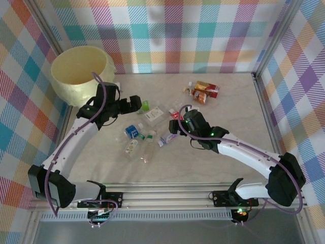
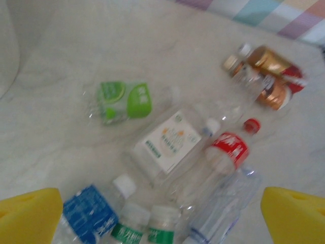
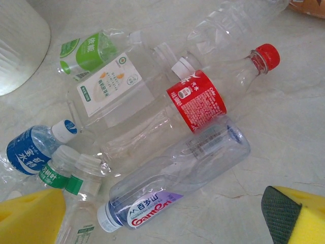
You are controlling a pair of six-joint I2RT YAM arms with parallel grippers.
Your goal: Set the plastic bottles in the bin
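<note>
Crushed clear plastic bottles with red, green, blue and white labels lie scattered before us mid-table, on its pale marbled top. The round, ribbed pale-yellow bin stands far left. Left end effector and right end effector hover above the bottles, yellow-padded jaws spread, gripping nothing.

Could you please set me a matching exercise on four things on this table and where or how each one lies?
1 bin
2 red-labelled bottle
3 blue-labelled bottle
4 brown-labelled bottles

A beside two green-banded bottles
B apart from the pile, farther back
C red cap
D upright, far left corner

Pairs: 1-D, 2-C, 3-A, 4-B
</note>
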